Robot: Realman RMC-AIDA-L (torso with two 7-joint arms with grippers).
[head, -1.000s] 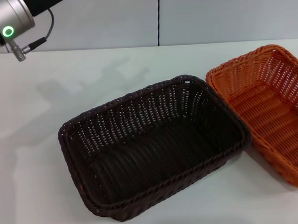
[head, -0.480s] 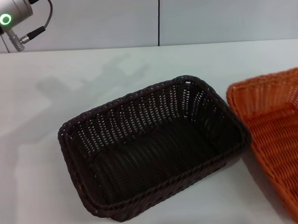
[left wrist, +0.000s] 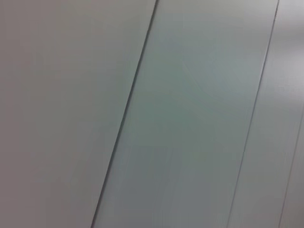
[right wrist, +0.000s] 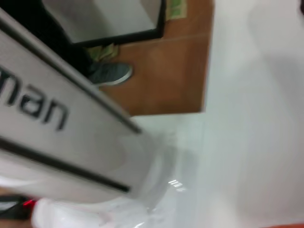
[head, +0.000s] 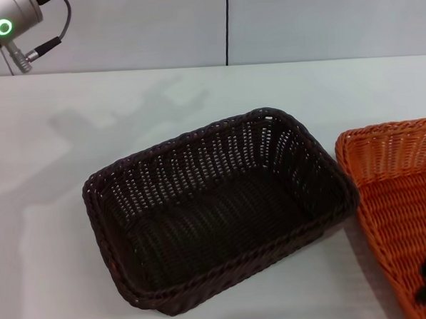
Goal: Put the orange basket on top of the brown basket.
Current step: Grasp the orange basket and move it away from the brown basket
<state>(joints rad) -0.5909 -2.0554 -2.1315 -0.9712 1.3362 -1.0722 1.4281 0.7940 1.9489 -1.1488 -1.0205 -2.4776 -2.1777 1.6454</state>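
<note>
Orange basket [head: 400, 192] at the near right, cut off by the frame edge, with a dark shape inside it that may be the right gripper; its grip cannot be told. Brown basket [head: 215, 209] just to its left, at centre on the white table [head: 90, 137], touching it at the rim. Left arm [head: 6, 27] raised at far left; gripper unseen.

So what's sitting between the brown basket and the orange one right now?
Nothing. In the head view no full strip of white table separates the brown basket from the orange basket at the right edge; the two touch at the rim.
</note>
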